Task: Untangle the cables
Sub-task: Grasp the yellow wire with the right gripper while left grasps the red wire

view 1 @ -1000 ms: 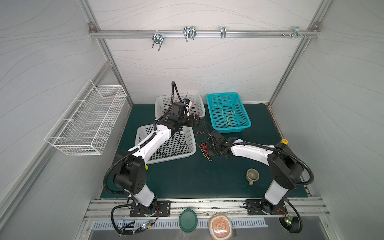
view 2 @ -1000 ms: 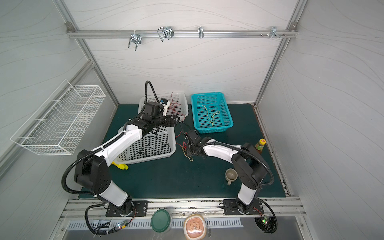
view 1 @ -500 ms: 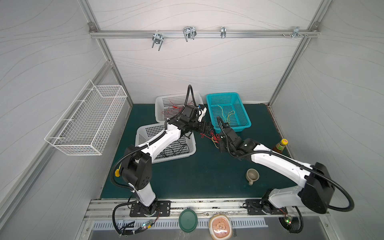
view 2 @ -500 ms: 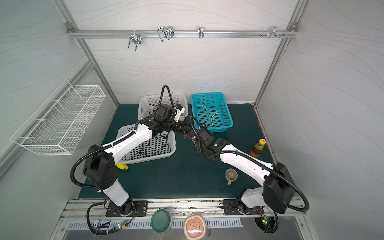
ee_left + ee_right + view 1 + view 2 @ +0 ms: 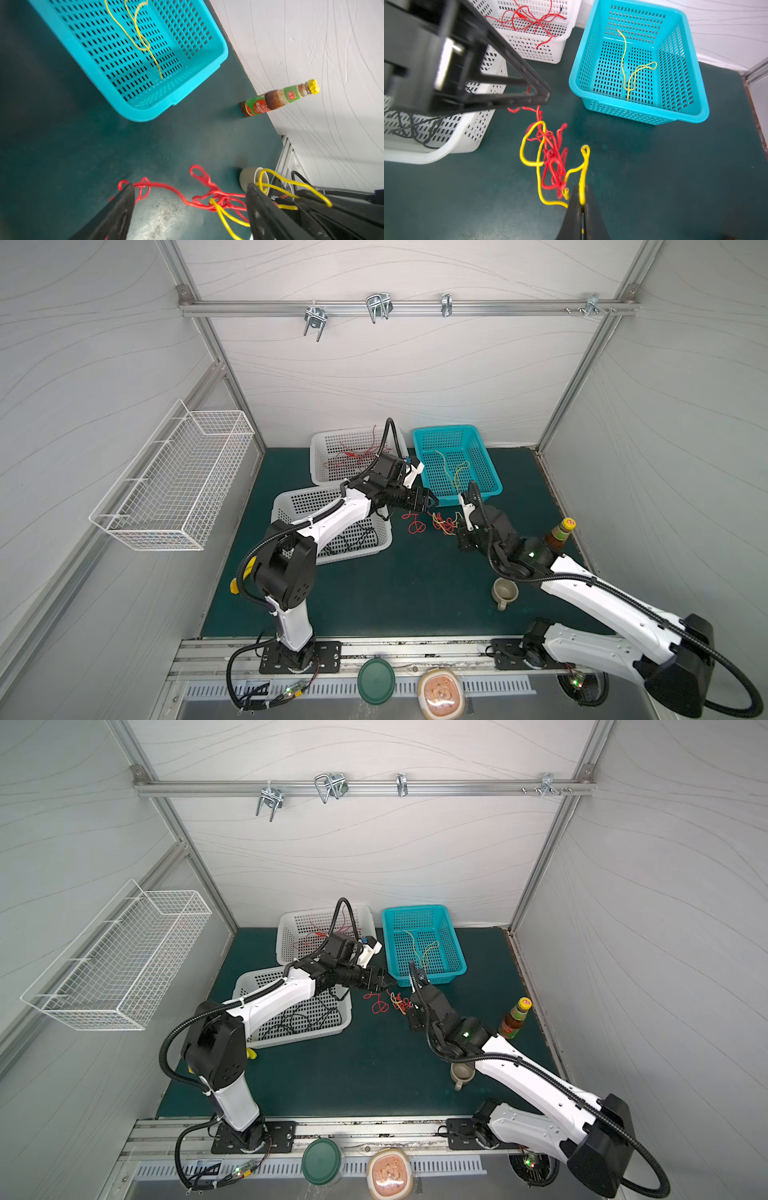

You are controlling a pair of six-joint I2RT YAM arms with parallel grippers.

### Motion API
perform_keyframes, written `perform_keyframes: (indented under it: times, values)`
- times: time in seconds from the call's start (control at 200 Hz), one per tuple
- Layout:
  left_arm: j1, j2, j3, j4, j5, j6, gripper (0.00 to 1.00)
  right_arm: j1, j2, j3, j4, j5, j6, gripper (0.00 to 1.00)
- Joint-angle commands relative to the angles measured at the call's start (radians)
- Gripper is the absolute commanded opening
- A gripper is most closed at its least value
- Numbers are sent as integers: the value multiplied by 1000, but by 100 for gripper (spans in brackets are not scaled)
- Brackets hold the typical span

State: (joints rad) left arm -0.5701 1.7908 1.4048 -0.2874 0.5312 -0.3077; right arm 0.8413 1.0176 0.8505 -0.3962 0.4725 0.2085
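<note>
My right gripper [image 5: 581,199] is clenched on a yellow cable [image 5: 583,176]. My left gripper [image 5: 189,187] gapes wide, straddling a red cable [image 5: 158,184] and gripping nothing. The red-and-yellow tangle [image 5: 442,524] lies on the green mat [image 5: 395,593], at the teal basket's [image 5: 465,496] six o'clock.

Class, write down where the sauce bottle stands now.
In both top views the sauce bottle stands on the mat near the right wall, behind the mug, beside the right arm.

Teal basket [image 5: 633,113]: glossy perforated plastic. Mat [image 5: 654,176]: matt, scuffed in spots. Cables [image 5: 550,154]: smooth plastic insul., slight sheen.
</note>
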Motion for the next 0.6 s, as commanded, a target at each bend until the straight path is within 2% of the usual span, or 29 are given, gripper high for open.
perform_keyframes:
  times: [0.0,0.06,0.16,0.275,0.32,0.4,0.595]
  values:
    - [-25,13,45,37,35,-16,82,2,-43,-11,39,19,-27,0]
    - [-36,8,36,43,23,-1,79,2,-54,-10,35,23,-27,0]
    - [-46,-2,23,44,17,31,67,0,-57,2,8,46,-21,0]
    - [-49,-39,-17,70,-22,75,67,-16,-59,25,-32,32,-28,0]
    - [-50,-61,-41,85,-51,103,69,-24,-62,30,-42,7,-37,0]
    - [-49,-103,-78,102,-121,156,81,-37,-68,38,-61,-35,-54,0]
    - [-48,-171,-110,102,-239,287,96,-80,-91,48,-105,-136,-89,0]
